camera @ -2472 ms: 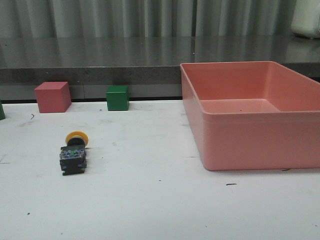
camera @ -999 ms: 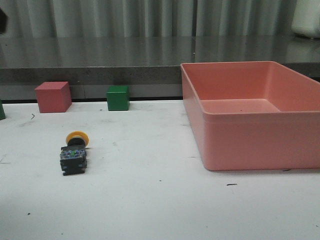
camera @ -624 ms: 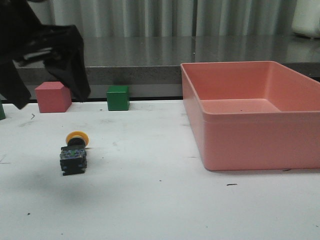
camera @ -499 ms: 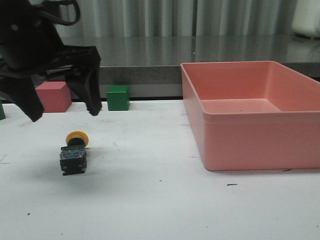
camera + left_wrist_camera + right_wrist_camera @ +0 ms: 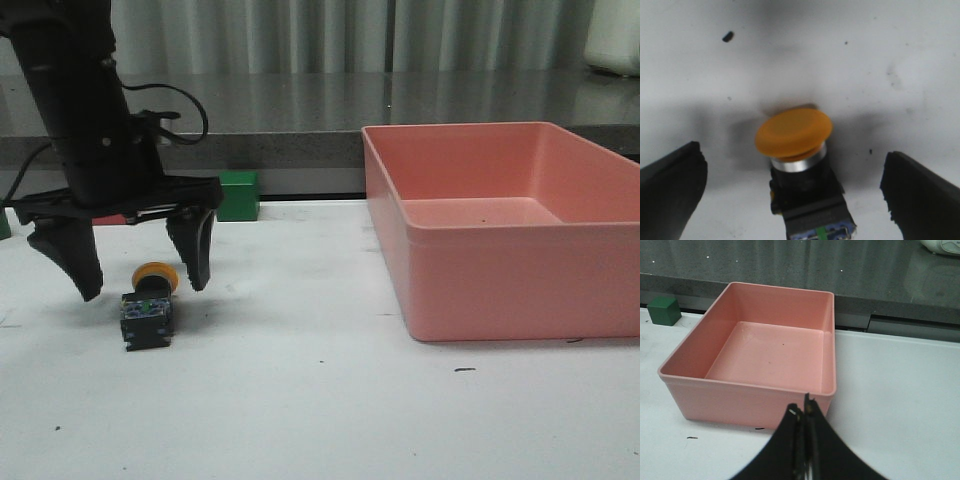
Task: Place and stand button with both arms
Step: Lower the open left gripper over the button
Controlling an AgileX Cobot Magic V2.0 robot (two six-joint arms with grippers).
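Button lying on its side on the tabletop, in the left half and nearer the front edge than the back; its yellow cap points toward the back edge, its clear-and-blue base toward the front; in the left wrist view the cap, the silver ring and the black neck below it show clearly, the base cut off by the frame edge.

Left gripper hangs over the button with its jaws spread wide, one finger on each side of the cap, neither touching it; the fingertips reach about the level of the cap, and whether they touch the tabletop cannot be told; the left wrist view shows the same, the two black fingers well apart from the button on either side; black cables loop off the arm above.

Right gripper shows only in its own wrist view, its fingers pressed together with no gap and nothing between them; beyond it sits the bin.

Bin, pink and open-topped, stands on the right half of the tabletop, reaching the right edge; a green cube sits at the back edge, partly behind the left arm; a red cube shows only as a sliver behind the gripper.
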